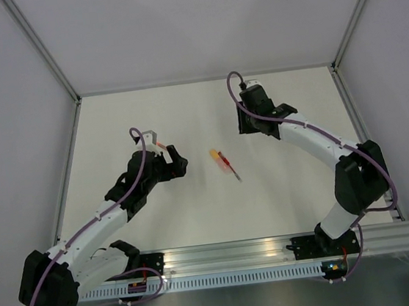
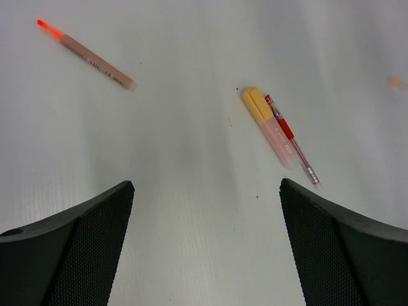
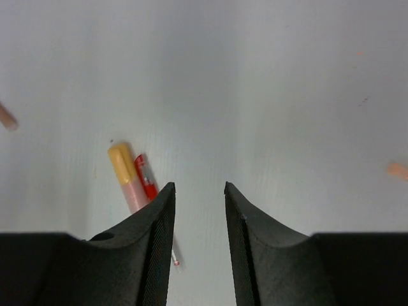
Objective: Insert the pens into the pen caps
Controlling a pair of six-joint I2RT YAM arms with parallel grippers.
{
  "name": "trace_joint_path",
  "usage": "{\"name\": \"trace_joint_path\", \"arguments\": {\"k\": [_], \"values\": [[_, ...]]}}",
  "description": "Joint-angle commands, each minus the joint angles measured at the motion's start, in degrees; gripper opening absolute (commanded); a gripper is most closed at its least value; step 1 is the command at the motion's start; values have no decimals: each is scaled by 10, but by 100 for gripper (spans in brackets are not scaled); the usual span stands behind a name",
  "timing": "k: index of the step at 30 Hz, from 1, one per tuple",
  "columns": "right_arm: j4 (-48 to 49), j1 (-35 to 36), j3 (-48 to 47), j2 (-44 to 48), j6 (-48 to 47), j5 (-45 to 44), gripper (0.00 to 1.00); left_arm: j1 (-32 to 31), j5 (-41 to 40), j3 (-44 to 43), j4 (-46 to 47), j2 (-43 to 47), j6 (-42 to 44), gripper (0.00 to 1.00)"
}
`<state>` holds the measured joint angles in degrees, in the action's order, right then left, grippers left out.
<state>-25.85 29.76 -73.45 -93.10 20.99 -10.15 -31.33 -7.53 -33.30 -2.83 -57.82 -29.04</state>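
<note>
Left end effector (image 2: 207,183) is spread wide with nothing in it. Right end effector (image 3: 199,185) is at a narrow gap, nothing between the fingers. Red pen (image 2: 288,131) lies flat on the bench (image 2: 191,115), ahead of the left end effector on its right-finger side, clear of both fingers. In the right wrist view its upper end sits just left of that end effector's left finger, middle hidden behind it, lower end showing between the fingers. In the top view its long axis is diagonal, upper-left to lower-right, with the thin metal tip at the lower-right end. Yellow-and-pink stub (image 2: 271,124) touches the red pen along its side, parallel and shorter, yellow end away from the pen's tip. Peach pen (image 2: 89,56) is well apart from the red pen, at an angle to it, red tip pointing away from the left end effector. Orange speck (image 2: 396,83) on the red pen's other side is too blurred to identify.
</note>
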Motion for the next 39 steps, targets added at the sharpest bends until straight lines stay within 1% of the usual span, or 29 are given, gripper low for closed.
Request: {"name": "trace_joint_path", "arguments": {"k": [1,2,4,6,8,9,11,12,13,14,15,16,17,18,19,20,21,22,23,24,25,26,28,33,35,39], "values": [[-54,-58,-44,-27,15,-44,42,0,-24,6,25,-7,16,98],[-56,-77,-43,-27,32,-37,42,0,-33,6,20,-8,13,98],[-45,-81,-35,-17,41,-35,42,0,-70,3,7,-9,-19,97],[-37,-81,-11,-6,55,-33,42,0,-89,1,-3,-10,-41,95],[-28,-81,13,5,61,-17,41,0,-122,-17,-11,-30,-74,94],[-25,-81,21,9,67,-9,40,3,-139,-31,-44,-42,-114,94],[-9,-81,54,26,75,16,39,11,-164,-69,-93,-74,-153,94],[4,-81,71,36,83,28,39,16,-169,-112,-117,-110,-172,94],[37,-81,107,58,86,43,39,18,-179,-134,-162,-128,-209,93],[51,-81,126,66,92,67,38,25,-180,-179,-184,-148,-229,92],[62,-81,140,77,99,72,38,29,-179,-201,-208,-189,-266,91],[85,-81,170,95,108,80,38,35,-171,-226,-254,-211,-284,90],[98,-81,185,104,111,100,38,46,-164,-272,-277,-235,-300,88],[112,-81,199,122,115,122,38,52,-142,-294,-298,-282,-332,88],[139,-81,227,133,117,135,38,59,-127,-316,-333,-307,-342,87],[150,-81,240,143,120,157,38,71,-114,-357,-349,-332,-349,83],[160,-81,250,160,122,168,38,77,-87,-376,-364,-383,-364,80],[176,-81,265,170,131,181,38,82,-71,-396,-379,-409,-362,75],[184,-81,270,179,134,198,38,88,-59,-436,-389,-433,-356,69],[192,-80,276,200,137,228,38,92,-53,-457,-405,-458,-357,68],[205,-81,284,213,140,236,38,94,-53,-477,-425,-502,-362,68],[207,-81,287,223,138,239,38,97,-53,-509,-448,-519,-365,68],[207,-81,294,259,134,224,38,98,-59,-527,-454,-554,-370,67],[208,-81,311,323,122,210,39,99,-89,-549,-447,-589,-381,67],[209,-80,314,335,122,205,39,100,-98,-561,-459,-608,-390,66],[207,-81,314,341,118,196,39,102,-126,-585,-513,-637,-427,64]]}}
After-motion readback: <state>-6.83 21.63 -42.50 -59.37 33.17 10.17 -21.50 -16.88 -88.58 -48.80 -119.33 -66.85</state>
